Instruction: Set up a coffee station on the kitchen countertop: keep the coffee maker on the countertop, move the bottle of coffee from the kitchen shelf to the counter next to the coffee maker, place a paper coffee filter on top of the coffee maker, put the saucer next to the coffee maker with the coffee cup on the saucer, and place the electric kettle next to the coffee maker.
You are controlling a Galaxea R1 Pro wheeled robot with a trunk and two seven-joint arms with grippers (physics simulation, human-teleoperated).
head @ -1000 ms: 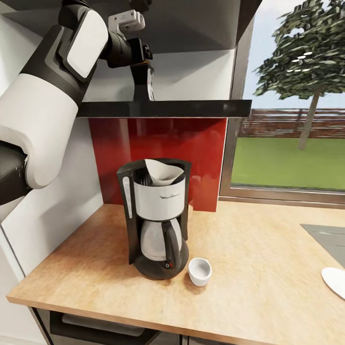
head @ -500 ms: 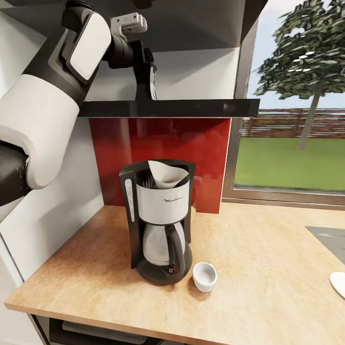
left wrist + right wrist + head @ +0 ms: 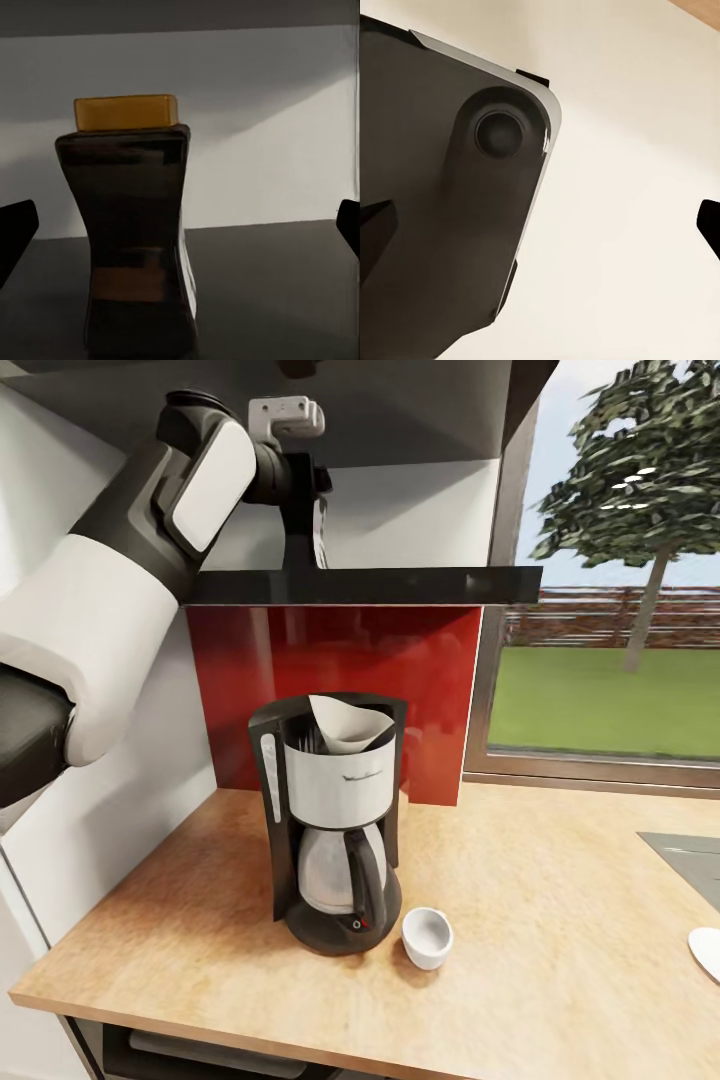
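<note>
The bottle of coffee [image 3: 127,217], a dark jar with a golden-brown lid, stands on the kitchen shelf [image 3: 400,585]. My left gripper [image 3: 181,229] is open, and the jar sits in line between its wide-spread fingertips [image 3: 16,232]. In the head view the gripper [image 3: 300,525] is raised over the shelf, hiding only the top of the jar [image 3: 320,535]. On the kitchen countertop [image 3: 550,920] stands the coffee maker [image 3: 335,830] with the paper coffee filter [image 3: 348,725] in its top. The coffee cup [image 3: 427,937] sits beside its base. The saucer [image 3: 706,950] lies at the right edge. My right gripper [image 3: 540,225] is open and empty.
A red backsplash [image 3: 330,660] and a white wall close in the corner behind the coffee maker. The steel sink [image 3: 690,855] is set into the counter at the right, below a window. The right wrist view looks down on a dark grey machine part [image 3: 442,210] over pale floor.
The head camera shifted slightly at first. My left arm has since reached further right along the shelf toward the jar. The things on the counter have not moved.
</note>
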